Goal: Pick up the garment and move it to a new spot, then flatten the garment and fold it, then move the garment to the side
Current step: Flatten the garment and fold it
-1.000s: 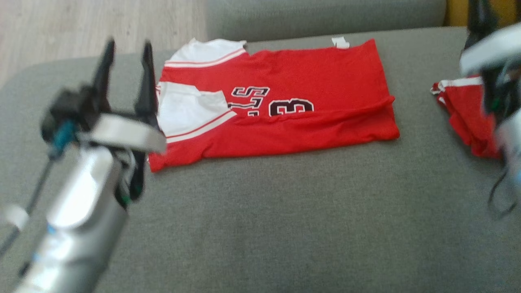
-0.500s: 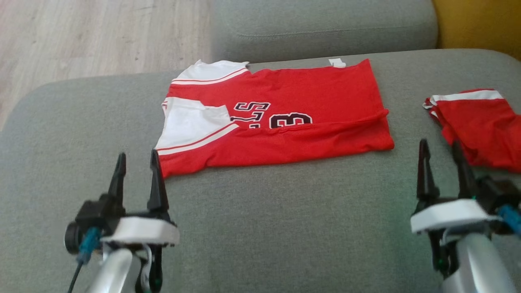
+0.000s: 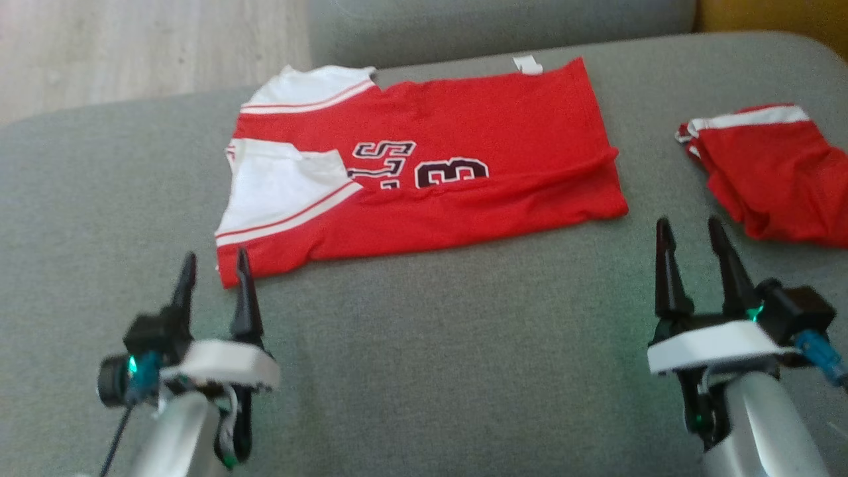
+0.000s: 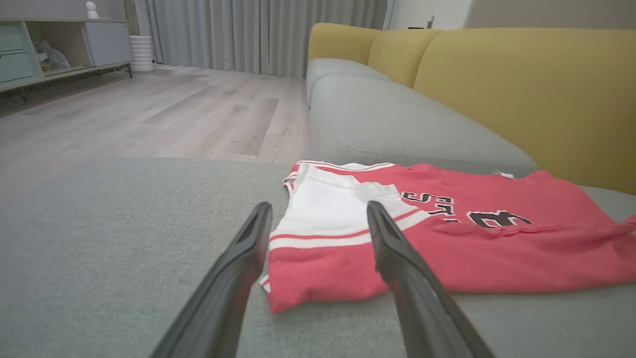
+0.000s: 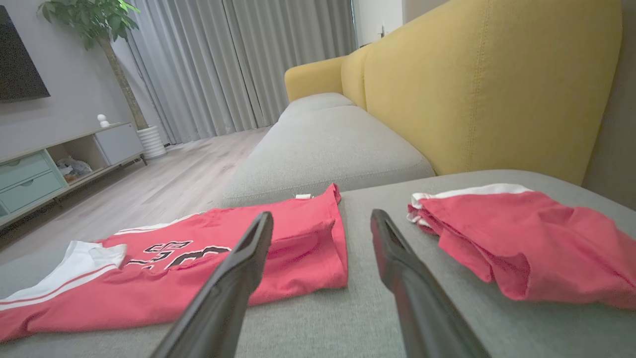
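Your folded jersey (image 3: 424,165) lies on the grey sofa cushion (image 3: 430,371), and neither gripper holds anything.

In your head view the red and white jersey lies flat toward 12 o'clock. Your left gripper (image 3: 215,255) sits at 8 o'clock, fingers parted, with its tips just beside the jersey's near left corner. Your right gripper (image 3: 689,222) sits at 4 o'clock, fingers also parted, over bare cushion. A second red garment (image 3: 768,172) lies at 2 o'clock, apart from the jersey.

The grey sofa seat (image 3: 424,371) carries a folded red jersey (image 3: 477,119) at far centre and a crumpled red garment (image 3: 768,179) far right.
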{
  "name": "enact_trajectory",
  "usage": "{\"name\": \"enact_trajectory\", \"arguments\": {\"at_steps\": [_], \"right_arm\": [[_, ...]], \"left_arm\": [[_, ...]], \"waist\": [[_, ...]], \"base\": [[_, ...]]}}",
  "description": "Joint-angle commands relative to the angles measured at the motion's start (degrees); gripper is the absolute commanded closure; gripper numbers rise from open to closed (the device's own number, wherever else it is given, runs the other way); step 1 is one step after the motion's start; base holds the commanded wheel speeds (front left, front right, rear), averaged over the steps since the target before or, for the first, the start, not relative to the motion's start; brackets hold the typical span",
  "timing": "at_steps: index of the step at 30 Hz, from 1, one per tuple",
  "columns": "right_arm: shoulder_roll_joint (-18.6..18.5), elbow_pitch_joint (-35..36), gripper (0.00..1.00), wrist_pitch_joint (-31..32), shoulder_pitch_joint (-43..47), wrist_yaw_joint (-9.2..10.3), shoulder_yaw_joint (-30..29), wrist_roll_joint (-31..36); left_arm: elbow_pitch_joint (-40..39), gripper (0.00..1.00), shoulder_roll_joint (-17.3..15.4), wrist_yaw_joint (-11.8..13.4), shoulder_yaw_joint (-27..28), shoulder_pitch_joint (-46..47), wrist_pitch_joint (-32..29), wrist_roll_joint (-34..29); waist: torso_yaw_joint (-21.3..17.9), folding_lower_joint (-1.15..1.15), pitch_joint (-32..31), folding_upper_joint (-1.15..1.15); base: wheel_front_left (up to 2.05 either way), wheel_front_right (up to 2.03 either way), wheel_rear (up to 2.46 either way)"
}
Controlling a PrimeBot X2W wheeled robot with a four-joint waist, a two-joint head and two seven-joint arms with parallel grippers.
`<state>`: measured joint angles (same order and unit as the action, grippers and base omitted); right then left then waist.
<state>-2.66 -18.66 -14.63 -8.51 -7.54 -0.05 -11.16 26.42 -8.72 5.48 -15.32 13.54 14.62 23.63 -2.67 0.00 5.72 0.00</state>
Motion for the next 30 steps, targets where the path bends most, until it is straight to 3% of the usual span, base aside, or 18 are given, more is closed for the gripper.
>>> {"name": "enact_trajectory", "arguments": {"at_steps": [1,7,14,20,22,30], "right_arm": [[-0.2,2.6,0.00,-0.4,-3.5,0.05,1.7,-0.5],[-0.2,3.7,0.00,-0.4,-4.8,0.05,2.1,-1.5],[-0.2,3.3,0.00,-0.4,-5.3,0.05,2.5,-1.5],[-0.2,3.0,0.00,-0.4,-5.2,0.05,3.3,-2.1],[-0.2,2.9,0.00,-0.4,-5.2,0.05,3.3,-2.2],[-0.2,1.0,0.00,0.0,-6.1,0.05,2.4,-0.9]], "left_arm": [[-0.1,0.00,-1.4,0.1,2.8,4.8,0.3,0.0],[9.4,0.00,-2.5,0.0,2.8,10.6,-4.9,0.7],[19.0,0.00,-3.4,3.3,2.5,15.1,-8.9,-0.4],[23.7,0.00,-2.9,1.2,0.2,16.7,-9.9,-1.1],[24.6,1.00,-2.6,0.5,-0.2,17.2,-10.1,-1.0],[23.3,1.00,-2.2,0.3,0.1,18.6,-4.8,-0.5]], "waist": [[-1.1,0.00,2.2,0.00],[-2.5,0.00,5.7,0.00],[-3.5,0.00,7.8,0.00],[-4.1,0.00,8.4,0.00],[-4.1,0.00,8.5,0.00],[-3.1,0.00,7.2,0.00]], "base": [[0.00,0.00,0.00],[0.00,0.00,0.00],[0.00,0.00,0.00],[0.00,0.00,0.00],[0.00,0.00,0.00],[0.00,0.00,0.00]]}}
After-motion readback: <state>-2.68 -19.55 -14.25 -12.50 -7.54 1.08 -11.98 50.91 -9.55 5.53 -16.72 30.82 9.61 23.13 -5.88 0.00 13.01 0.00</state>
